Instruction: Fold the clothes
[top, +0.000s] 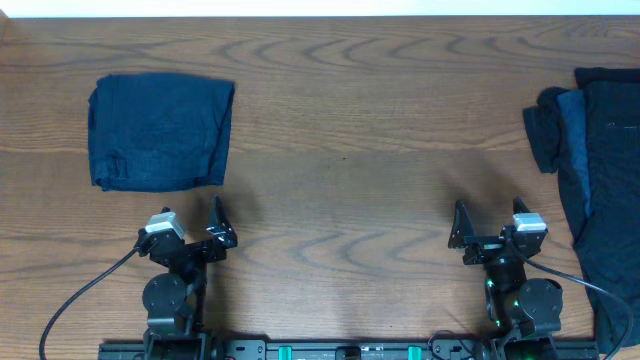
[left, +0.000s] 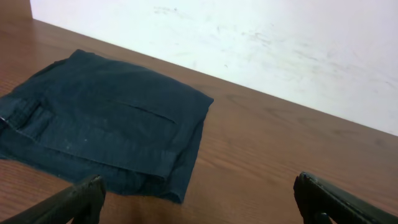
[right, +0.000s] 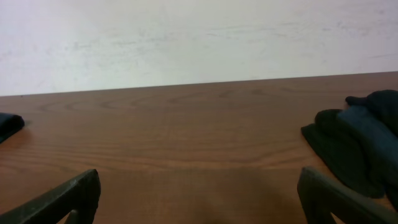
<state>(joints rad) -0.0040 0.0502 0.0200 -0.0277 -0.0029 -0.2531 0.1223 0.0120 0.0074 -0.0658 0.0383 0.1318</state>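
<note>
Grippers nearest you: left gripper (top: 190, 215) and right gripper (top: 488, 215) both gape wide, empty. Beyond the left one you see a folded garment (top: 160, 132); at far right, the pile (top: 600, 160) runs off frame, its extent hidden.

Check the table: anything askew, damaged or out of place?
Nothing damaged. The folded garment lies neat at the left; the heap at the right edge is rumpled, running out of view.

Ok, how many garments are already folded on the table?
1: the folded garment lies far left. The rumpled heap at the right edge runs out of frame and may hide more.
</note>
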